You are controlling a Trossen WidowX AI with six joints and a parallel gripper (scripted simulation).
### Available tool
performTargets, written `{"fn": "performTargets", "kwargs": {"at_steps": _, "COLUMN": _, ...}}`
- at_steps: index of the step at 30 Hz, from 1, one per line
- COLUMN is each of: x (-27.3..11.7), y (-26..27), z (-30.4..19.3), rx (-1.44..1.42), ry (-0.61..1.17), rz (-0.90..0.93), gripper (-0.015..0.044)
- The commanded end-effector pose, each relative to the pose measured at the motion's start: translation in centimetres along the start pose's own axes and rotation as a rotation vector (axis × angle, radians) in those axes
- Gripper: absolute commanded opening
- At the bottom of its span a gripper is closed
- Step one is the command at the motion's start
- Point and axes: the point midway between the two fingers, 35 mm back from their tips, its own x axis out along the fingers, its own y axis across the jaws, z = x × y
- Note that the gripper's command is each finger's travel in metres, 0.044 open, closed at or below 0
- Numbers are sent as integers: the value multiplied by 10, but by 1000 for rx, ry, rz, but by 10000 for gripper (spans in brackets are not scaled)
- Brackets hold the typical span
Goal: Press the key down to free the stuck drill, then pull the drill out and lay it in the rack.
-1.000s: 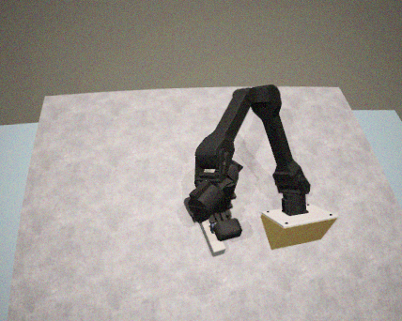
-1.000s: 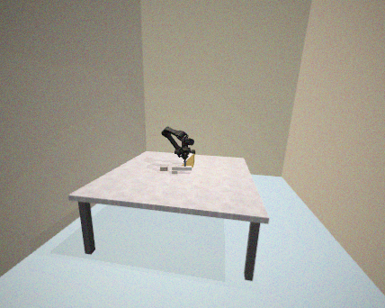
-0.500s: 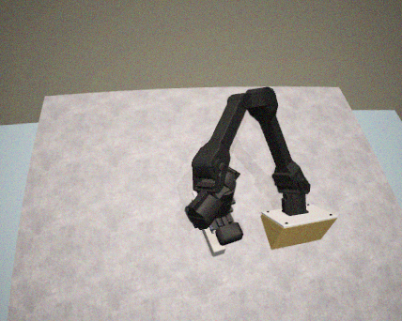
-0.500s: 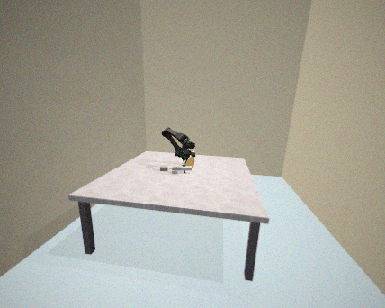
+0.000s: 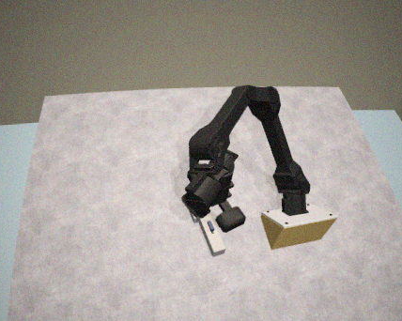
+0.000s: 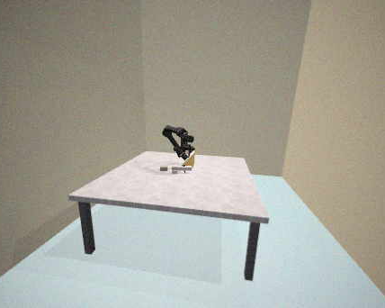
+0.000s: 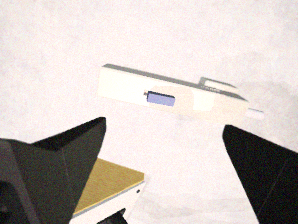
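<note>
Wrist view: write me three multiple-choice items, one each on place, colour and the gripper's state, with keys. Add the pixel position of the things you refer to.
1. Where does the small block (image 7: 161,99) lie in the wrist image?
A) Above the long pale bar (image 5: 215,245) (image 7: 120,84)
B) Within the bar's outline
C) On the yellow panel (image 5: 297,233) (image 7: 107,181)

2. What colour is that small block?
A) Red
B) Green
C) Blue

3. How is the gripper (image 7: 165,126)?
A) Open, nothing between its fingers
B) Shut, fingertips touching
C) Shut on the bar

1 B: pale surface shows around the block.
2 C: its face is blue-violet.
3 A: a wide gap parts the fingertips.
</note>
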Motion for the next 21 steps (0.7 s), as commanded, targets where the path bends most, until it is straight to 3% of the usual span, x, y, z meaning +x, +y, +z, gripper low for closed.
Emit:
{"fn": "performTargets", "kwargs": {"at_steps": 1, "x": 16, "y": -31, "z": 1, "rx": -304, "ry": -17, "rz": 11, "gripper": 440}}
{"fn": "performTargets", "kwargs": {"at_steps": 9, "x": 49, "y": -88, "z": -5, "rx": -836, "ry": -20, "rz": 9, "gripper": 440}}
{"fn": "performTargets", "kwargs": {"at_steps": 21, "x": 70, "y": -130, "z": -20, "rx": -1191, "ry": -14, "rz": -23, "gripper": 440}}
